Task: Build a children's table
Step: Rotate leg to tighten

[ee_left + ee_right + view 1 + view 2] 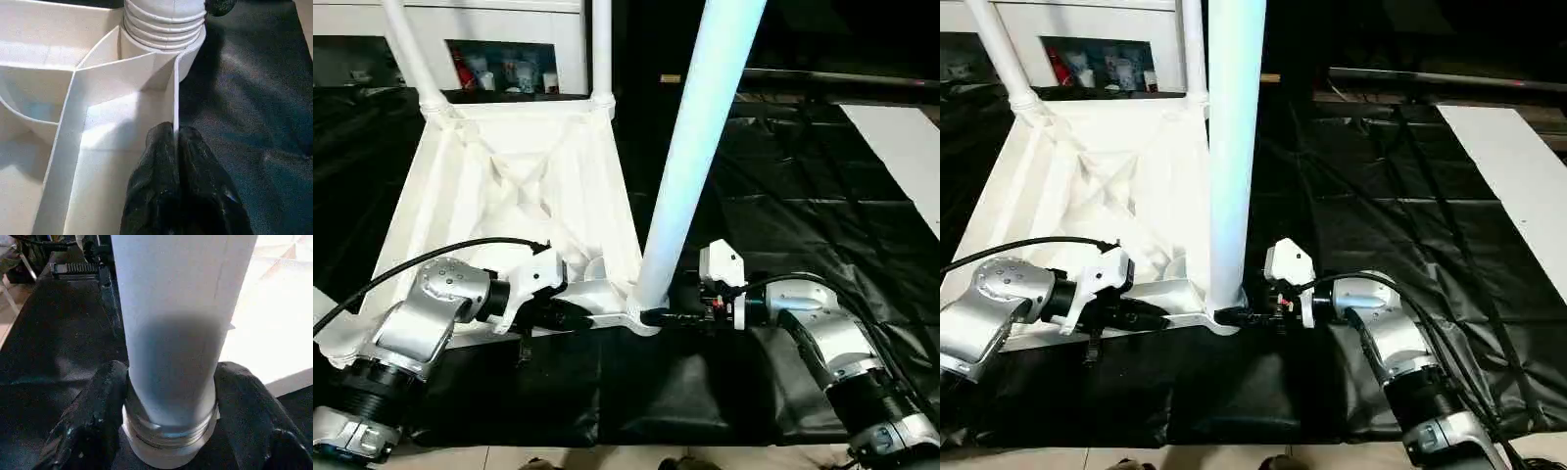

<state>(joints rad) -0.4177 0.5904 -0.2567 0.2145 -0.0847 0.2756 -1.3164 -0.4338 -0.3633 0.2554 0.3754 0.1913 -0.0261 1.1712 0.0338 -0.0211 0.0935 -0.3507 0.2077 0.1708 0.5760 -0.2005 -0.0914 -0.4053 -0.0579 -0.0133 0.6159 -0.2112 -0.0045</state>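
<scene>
Left eye view: the upturned tabletop [509,186] lies on black sheeting, left gripper [174,142] jaws pinching its rim beside the near corner socket, right gripper [168,396] jaws clamping the leg [690,166] there, whose threads could cross if tilted.

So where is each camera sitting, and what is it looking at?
Head eyes: up on the head, looking down over both silver forearms at the tabletop.
Left wrist: along the left gripper, pinching the tabletop's rim.
Right wrist: along the right gripper, around the near leg.
Shared: that leg's threaded base in its corner socket.
</scene>
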